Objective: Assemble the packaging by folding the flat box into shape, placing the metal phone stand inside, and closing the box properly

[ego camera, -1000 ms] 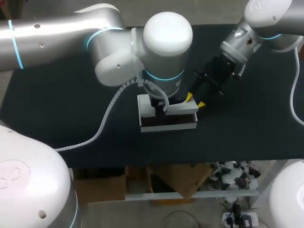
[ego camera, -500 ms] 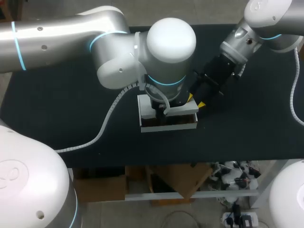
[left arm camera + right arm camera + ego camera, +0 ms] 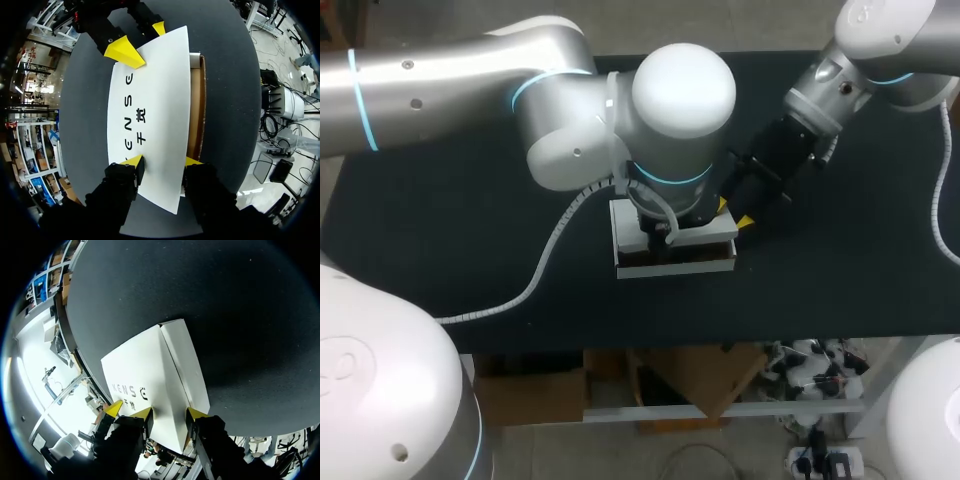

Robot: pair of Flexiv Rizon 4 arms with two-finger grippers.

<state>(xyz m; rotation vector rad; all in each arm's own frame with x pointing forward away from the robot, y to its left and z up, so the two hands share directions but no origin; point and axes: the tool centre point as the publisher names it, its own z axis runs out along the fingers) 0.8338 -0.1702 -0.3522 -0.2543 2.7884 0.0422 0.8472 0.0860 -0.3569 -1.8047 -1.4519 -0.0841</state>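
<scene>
Soft light falls from overhead. The left arm (image 3: 685, 85) gleams white toward twelve o'clock and shades the box (image 3: 680, 265) beneath it. The table (image 3: 860, 260) at three o'clock looks dark and matte. The lid (image 3: 150, 115) shines bright in both wrist views.

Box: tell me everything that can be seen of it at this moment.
The box is white cardboard, brown inside, folded into shape and lying mid-table. Its printed lid is lowered over it but not shut: a strip of the brown inside shows along one long side. The left gripper touches one end of the lid, the right gripper the other. What is inside is hidden.
</scene>
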